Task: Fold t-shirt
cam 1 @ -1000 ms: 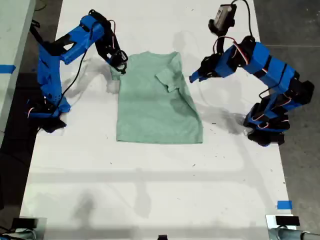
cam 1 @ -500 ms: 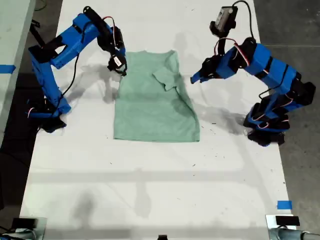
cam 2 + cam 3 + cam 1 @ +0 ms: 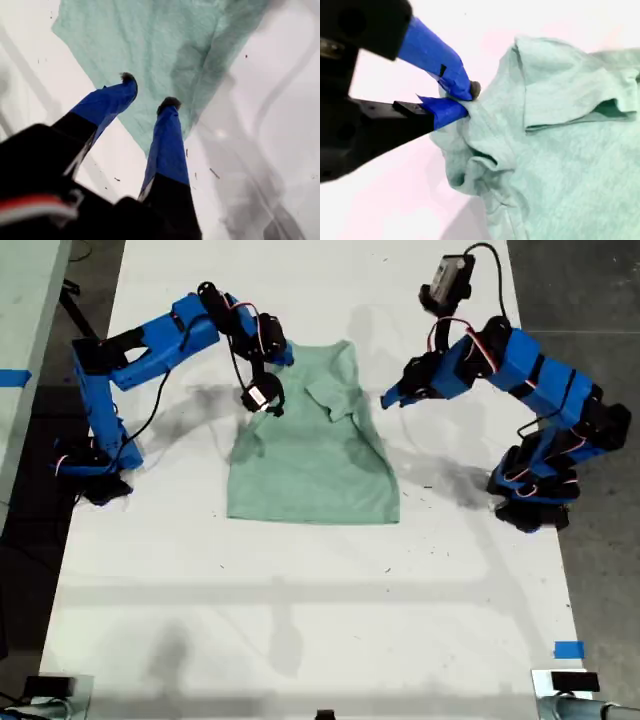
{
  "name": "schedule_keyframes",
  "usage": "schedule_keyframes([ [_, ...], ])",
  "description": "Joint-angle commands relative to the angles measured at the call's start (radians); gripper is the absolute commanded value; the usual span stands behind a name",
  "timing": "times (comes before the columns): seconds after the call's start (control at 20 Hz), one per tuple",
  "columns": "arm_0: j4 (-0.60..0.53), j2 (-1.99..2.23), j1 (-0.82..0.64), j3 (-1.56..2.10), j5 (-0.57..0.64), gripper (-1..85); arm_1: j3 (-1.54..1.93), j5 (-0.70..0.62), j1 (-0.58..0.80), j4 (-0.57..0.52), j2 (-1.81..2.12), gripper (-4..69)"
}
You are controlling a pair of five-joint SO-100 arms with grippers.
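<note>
My second gripper (image 3: 465, 100) reaches out with its arm stretched low, jaws clamped on a bunched sleeve of the t-shirt (image 3: 312, 445), which lies on the bench (image 3: 300, 620). My first gripper (image 3: 148, 91) hovers, jaws parted above the t-shirt's edge.

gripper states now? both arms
My first gripper: open, empty, over the t-shirt.
My second gripper: shut on the t-shirt's bunched sleeve edge.
</note>
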Motion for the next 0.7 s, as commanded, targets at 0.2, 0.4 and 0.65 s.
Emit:
schedule_keyframes([
  [0.2,-0.02,-0.127,0.006,-0.181,0.054,30.4,0.054,0.028,-0.025,-0.028,0.097,13.9],
  [0.4,0.044,0.041,0.043,-0.218,0.123,30.8,0.112,0.035,-0.026,-0.051,0.117,14.0],
  [0.65,0.337,0.285,0.158,-0.146,0.115,30.1,0.206,0.066,-0.077,-0.067,0.14,12.9],
])
